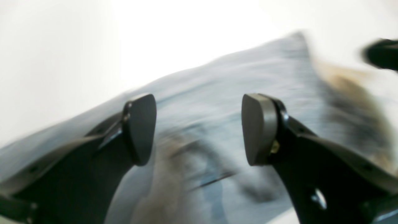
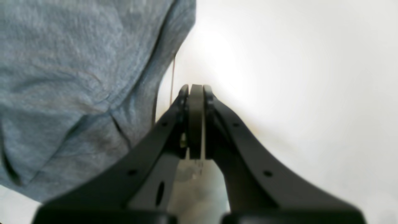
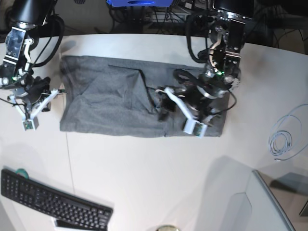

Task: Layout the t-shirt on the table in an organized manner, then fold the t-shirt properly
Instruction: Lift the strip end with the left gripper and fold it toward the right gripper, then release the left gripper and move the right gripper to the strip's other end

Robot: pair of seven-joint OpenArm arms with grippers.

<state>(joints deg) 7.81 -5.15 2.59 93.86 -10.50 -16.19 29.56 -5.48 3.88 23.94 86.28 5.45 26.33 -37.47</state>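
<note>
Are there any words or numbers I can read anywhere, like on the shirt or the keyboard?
None can be read.
t-shirt: plain grey, no print showing.
keyboard: key letters too small to read.
left gripper view: too blurred to show any text.

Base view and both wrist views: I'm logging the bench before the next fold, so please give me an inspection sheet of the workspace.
Surface: white table, thin dark seam on its left part.
Job's things: grey t-shirt lies partly folded into a wide band across the table's far half, creased near its middle.
Clutter: black keyboard at the near left edge.
Grippers: left gripper open above the t-shirt, nothing between its pads; right gripper shut and empty over bare table beside the t-shirt's edge.
Cables: coiled pale cable on the table's right side; dark cables hang along both arms.
Surroundings: blue object and dark equipment behind the table; details unclear.
</note>
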